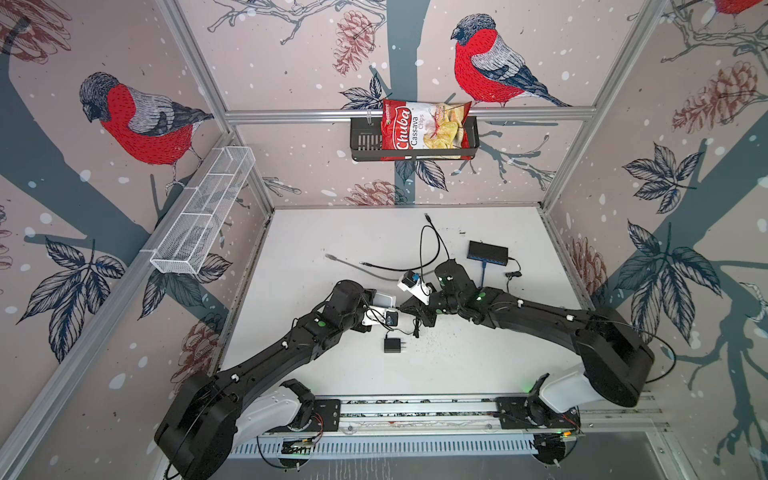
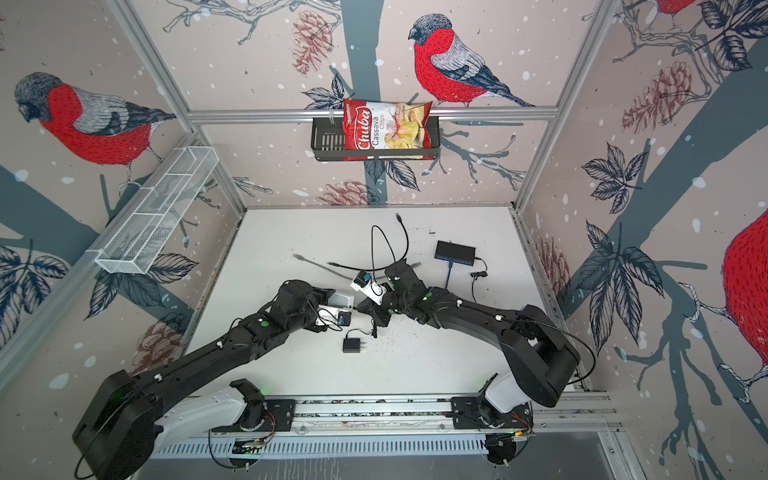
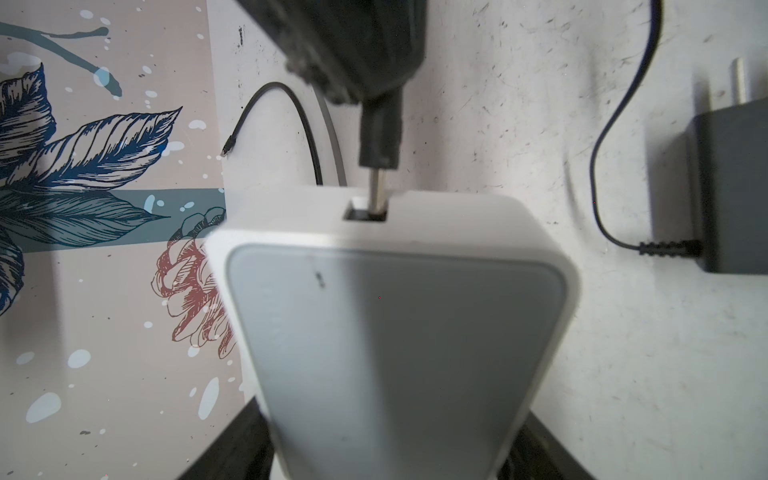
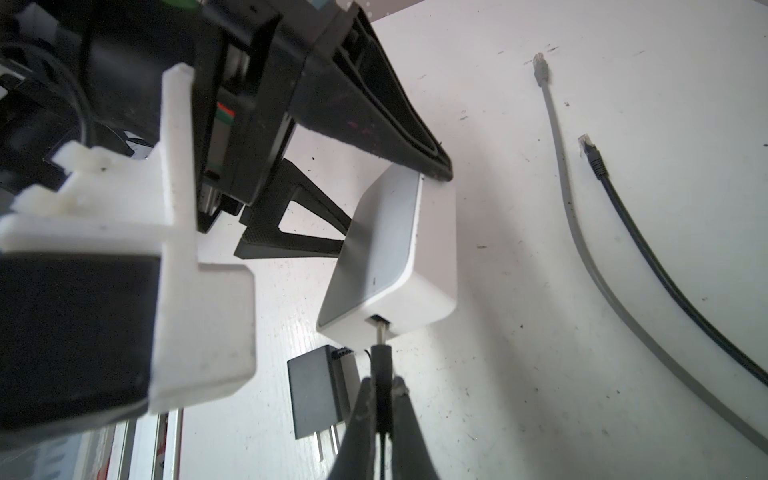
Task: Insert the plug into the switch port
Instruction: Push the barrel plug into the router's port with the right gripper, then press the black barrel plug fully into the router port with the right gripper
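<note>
You have the small black plug pinched in the closed right tool. Its metal tip sits just inside the port of the white rounded plastic switch box, which the left tool clamps. Beside the right tool, a dark grey power adapter lies on the white worktop.

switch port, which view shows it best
Left wrist view: the port is close and central, plug at its mouth. Right wrist view shows it smaller; in both top views it is hidden.

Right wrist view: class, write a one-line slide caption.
Right gripper holds the plug, its metal tip just entering the port of the white box.
</note>
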Robot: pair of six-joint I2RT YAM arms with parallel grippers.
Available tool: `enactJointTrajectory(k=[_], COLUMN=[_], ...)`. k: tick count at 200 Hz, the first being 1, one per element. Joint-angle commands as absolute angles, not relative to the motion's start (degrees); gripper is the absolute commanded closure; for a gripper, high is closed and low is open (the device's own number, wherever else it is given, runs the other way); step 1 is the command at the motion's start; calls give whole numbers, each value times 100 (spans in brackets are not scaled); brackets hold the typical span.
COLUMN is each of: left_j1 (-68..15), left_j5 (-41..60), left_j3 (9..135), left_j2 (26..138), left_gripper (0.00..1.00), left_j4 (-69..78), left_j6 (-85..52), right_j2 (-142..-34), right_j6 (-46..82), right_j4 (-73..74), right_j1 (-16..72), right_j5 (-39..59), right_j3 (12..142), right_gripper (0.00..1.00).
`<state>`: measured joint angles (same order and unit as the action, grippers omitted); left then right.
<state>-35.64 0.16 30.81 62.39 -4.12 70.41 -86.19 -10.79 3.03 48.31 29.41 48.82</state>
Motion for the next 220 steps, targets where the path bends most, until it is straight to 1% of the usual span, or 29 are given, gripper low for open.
enactJointTrajectory(k=[1, 97, 220], left_j1=[-3602, -3656, -3844], left_j5=[80, 26, 335], left_j3=[3146, 3184, 3357], left_j2=[6273, 6356, 6428], left_gripper=[51, 54, 55], left_j4=[-347, -388, -157], left_j6=[7048, 7075, 6914], right_j2=[-8663, -8839, -9051], right_j6=[-1180, -1116, -876], right_j4=[295, 312, 623], right_j1=[4836, 4863, 4873], right_j5=[2962, 3074, 3150], right_j3=[4970, 5107, 5302], right_gripper=[93, 93, 96])
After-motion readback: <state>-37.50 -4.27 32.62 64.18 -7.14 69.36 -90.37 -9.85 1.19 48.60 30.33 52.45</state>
